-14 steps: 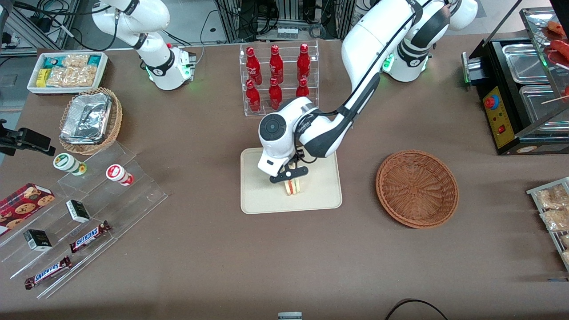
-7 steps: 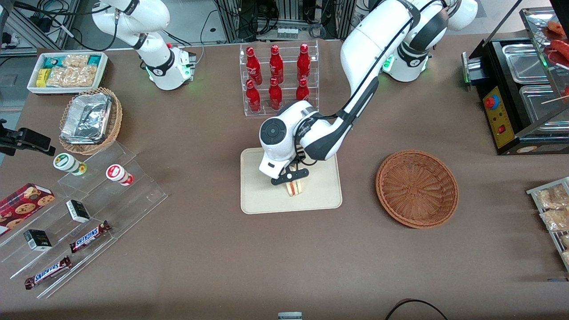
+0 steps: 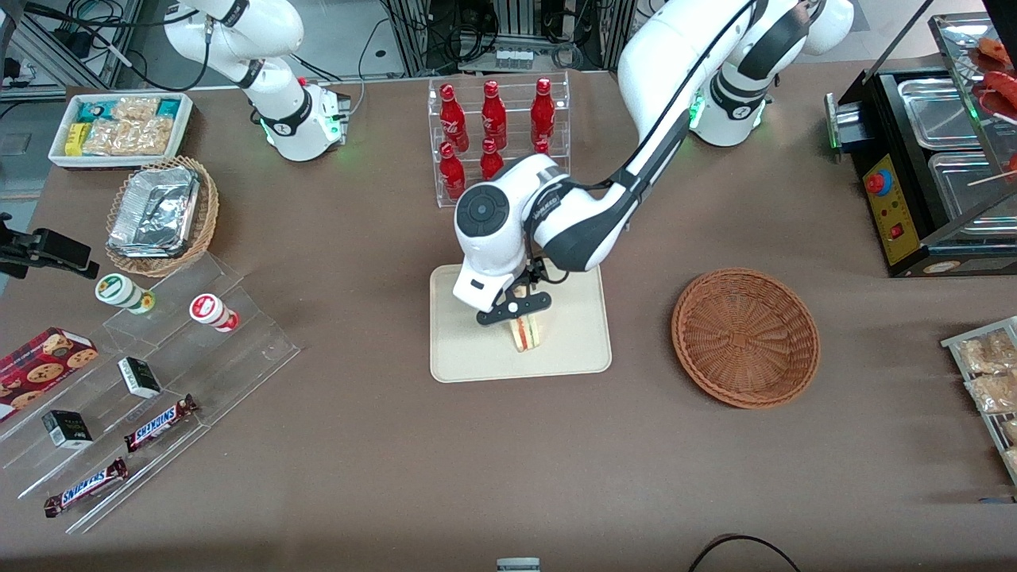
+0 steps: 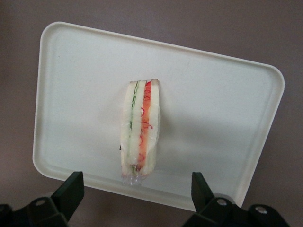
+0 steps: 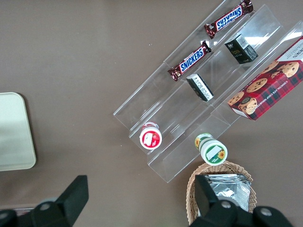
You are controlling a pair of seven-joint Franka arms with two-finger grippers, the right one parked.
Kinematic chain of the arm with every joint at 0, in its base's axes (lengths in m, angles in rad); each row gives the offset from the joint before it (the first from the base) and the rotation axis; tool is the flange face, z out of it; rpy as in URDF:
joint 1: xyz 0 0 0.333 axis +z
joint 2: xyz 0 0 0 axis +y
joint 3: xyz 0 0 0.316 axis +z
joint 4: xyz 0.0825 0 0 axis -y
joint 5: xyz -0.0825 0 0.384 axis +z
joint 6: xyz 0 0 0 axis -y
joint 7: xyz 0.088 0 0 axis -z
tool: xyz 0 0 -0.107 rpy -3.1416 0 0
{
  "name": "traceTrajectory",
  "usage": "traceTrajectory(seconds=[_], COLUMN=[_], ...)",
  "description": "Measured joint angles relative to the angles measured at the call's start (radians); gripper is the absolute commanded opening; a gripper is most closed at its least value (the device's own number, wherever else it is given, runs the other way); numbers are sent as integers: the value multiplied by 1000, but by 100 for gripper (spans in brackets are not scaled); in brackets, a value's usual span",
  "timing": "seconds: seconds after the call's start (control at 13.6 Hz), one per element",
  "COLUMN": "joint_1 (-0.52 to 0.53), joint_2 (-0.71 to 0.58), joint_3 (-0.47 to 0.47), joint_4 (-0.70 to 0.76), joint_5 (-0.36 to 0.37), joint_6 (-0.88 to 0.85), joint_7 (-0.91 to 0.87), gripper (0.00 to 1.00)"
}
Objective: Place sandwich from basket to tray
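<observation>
The sandwich (image 3: 526,334) stands on its edge on the cream tray (image 3: 469,349), a pale wedge with red and green layers; it also shows in the left wrist view (image 4: 141,132) on the tray (image 4: 213,94). My left gripper (image 3: 515,309) hangs just above the sandwich, open and empty, its black fingers (image 4: 71,189) spread wide on either side and clear of it. The reddish-brown basket (image 3: 745,337) sits empty beside the tray, toward the working arm's end of the table.
A clear rack of red bottles (image 3: 496,135) stands farther from the camera than the tray. A tan wicker basket with foil (image 3: 159,213), a white snack bin (image 3: 121,127) and clear tiers with candy bars (image 3: 159,421) lie toward the parked arm's end. A black appliance (image 3: 922,159) stands toward the working arm's end.
My gripper has risen a little off the sandwich and drawn slightly away from the camera. The sandwich stays standing on the tray.
</observation>
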Motion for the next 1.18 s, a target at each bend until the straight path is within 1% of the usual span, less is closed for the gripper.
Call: traceTrajectory(seconds=[0.29, 0.44, 0.59, 0.66, 0.81, 0.96, 1.18], joint_1=[0, -1, 3, 1, 3, 7, 10], joint_2=[-91, -125, -144, -154, -190, -260, -375], joint_3=[4, 43, 90, 125, 214, 298, 387], joint_4=[1, -12, -47, -66, -102, -168, -283], joint_5=[0, -2, -4, -7, -58, -102, -130], joint_6=[-132, -170, -170, -170, -170, -169, -166], joint_7=[112, 129, 173, 214, 343, 478, 609], gripper=[100, 100, 100, 100, 100, 100, 100])
